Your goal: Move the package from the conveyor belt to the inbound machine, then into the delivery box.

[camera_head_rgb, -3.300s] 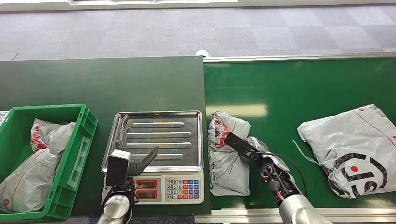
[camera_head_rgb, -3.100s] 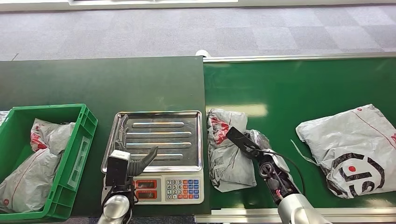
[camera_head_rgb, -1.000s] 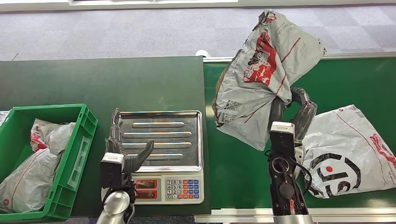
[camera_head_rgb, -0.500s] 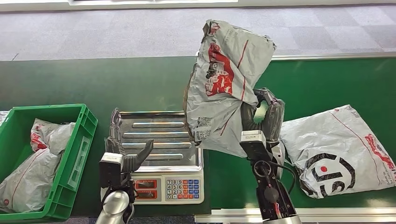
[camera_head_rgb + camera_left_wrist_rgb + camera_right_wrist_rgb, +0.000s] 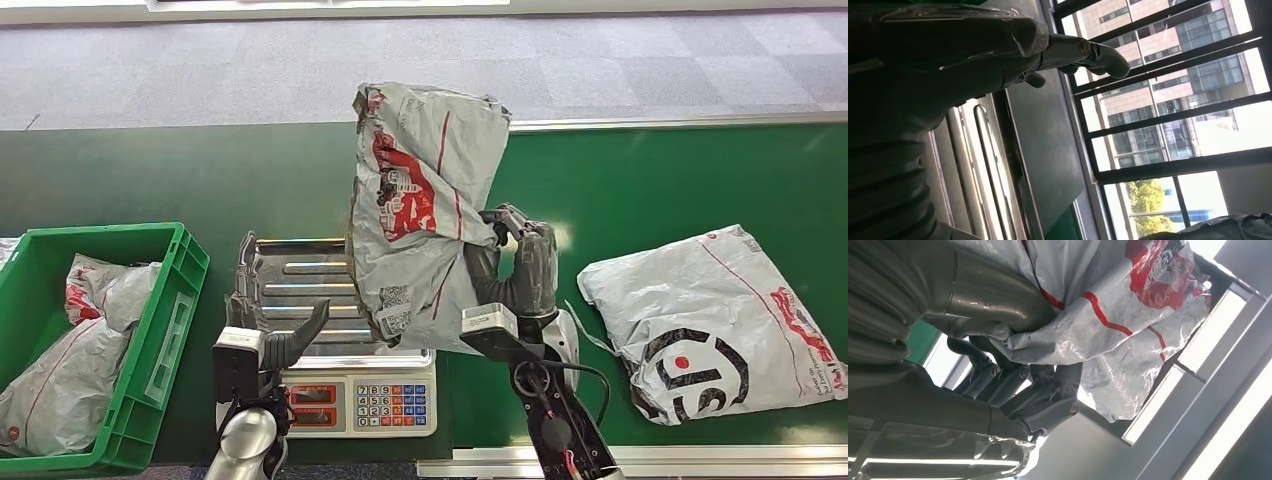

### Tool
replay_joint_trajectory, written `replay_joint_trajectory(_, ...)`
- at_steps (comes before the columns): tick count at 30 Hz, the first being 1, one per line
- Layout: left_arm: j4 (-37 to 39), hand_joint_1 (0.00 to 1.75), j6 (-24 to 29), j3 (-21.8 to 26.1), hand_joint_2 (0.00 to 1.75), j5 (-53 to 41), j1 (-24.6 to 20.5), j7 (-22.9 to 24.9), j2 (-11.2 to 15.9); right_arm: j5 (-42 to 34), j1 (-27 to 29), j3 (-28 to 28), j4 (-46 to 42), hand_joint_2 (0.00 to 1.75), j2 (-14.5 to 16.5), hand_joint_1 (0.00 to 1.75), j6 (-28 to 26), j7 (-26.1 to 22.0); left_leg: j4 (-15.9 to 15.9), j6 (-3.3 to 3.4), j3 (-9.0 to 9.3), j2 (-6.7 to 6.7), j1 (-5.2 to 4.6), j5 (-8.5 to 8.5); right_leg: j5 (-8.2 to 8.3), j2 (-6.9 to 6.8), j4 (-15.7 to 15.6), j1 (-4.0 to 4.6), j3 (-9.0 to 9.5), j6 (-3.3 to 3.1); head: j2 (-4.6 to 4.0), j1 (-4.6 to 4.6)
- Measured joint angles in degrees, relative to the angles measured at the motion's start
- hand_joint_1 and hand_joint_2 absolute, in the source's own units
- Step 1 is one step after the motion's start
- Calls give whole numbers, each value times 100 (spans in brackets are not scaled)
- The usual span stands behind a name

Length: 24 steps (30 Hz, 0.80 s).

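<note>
Above the scale [image 5: 340,330], head view: right hand [image 5: 520,275] clutches the grey package [image 5: 420,200] aloft, long axis upright, over the pan's right edge; left hand [image 5: 270,325] spread, holding nothing. Right wrist view: fingers [image 5: 1013,385] bunch the plastic [image 5: 1108,305].

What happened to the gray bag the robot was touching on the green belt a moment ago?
The right hand gripped the gray package, lifted it off the conveyor belt and swung it leftward; it now hangs partly above the scale's metal tray. The other package on the belt slid left. The left hand, the green crate and the bags in it stayed put.
</note>
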Motion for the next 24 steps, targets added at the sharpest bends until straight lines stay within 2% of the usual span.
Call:
replay_joint_trajectory(5,0,0,-4,-4,175,14,21,-14,6,412,-30,199,146,175,-9,175,185,615,0,0,0,0,0,0,0,0,0,0,2,0,0,0)
replay_joint_trajectory(11,-2,0,-4,0,175,27,84,-15,26,600,-293,226,845,175,-19,175,843,1340,0,0,0,-1,0,0,0,-1,0,0,2,0,0,1)
replay_joint_trajectory(24,0,0,-2,-7,175,81,94,9,52,341,-724,161,1997,175,4,175,1392,1721,0,0,0,-1,0,0,0,0,0,0,0,0,0,0)
